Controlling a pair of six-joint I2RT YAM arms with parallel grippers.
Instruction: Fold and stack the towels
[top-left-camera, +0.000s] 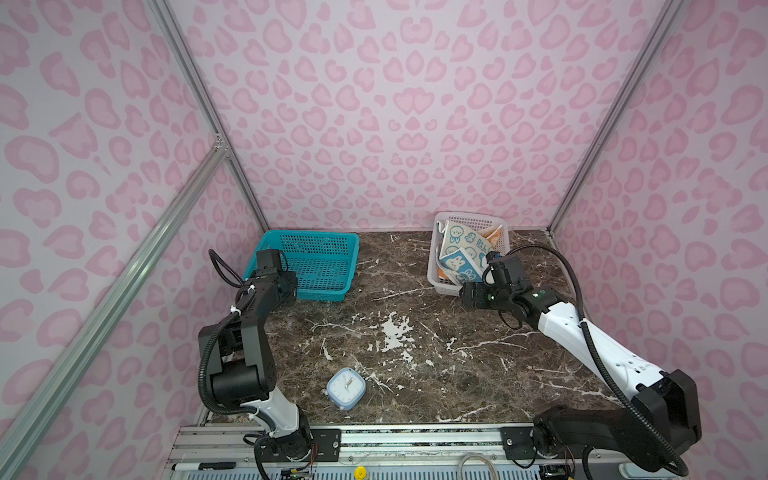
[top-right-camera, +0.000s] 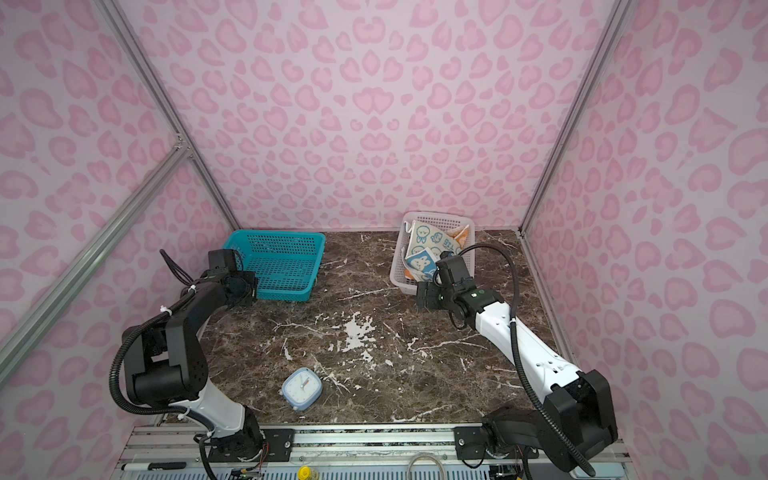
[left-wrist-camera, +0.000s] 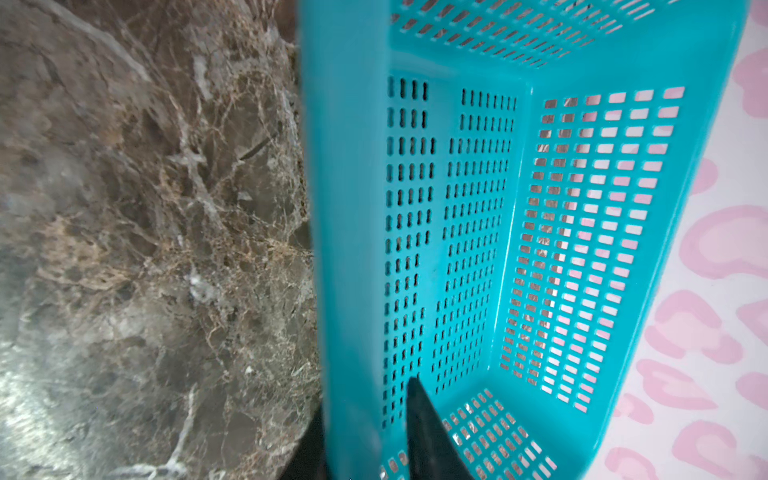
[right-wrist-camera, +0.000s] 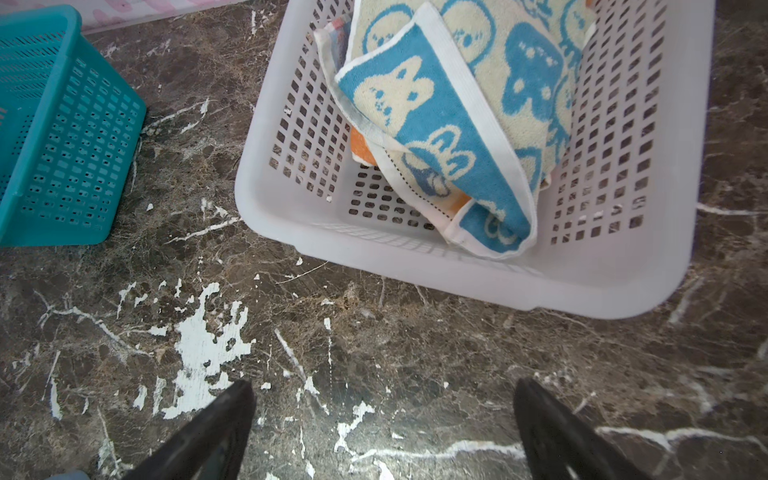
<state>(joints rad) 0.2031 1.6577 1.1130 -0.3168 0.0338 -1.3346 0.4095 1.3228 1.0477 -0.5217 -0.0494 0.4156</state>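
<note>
Nothing folded yet: the towels (right-wrist-camera: 519, 83) lie heaped in the white basket (right-wrist-camera: 457, 286).
The blue rabbit towel (right-wrist-camera: 436, 124) is on top, with orange cloth (right-wrist-camera: 360, 150) peeking out beneath; I cannot count how many lie under it. My right fingers (right-wrist-camera: 216, 424) stand wide apart and empty over the surface (right-wrist-camera: 291, 332), just short of that basket. My left fingers (left-wrist-camera: 424, 432) straddle the teal basket (left-wrist-camera: 345, 208) wall; clamped or loose, I cannot tell.

Only slivers of the orange towel (right-wrist-camera: 360, 147) show beneath the blue towel (right-wrist-camera: 432, 124), itself cropped by the right wrist view.
</note>
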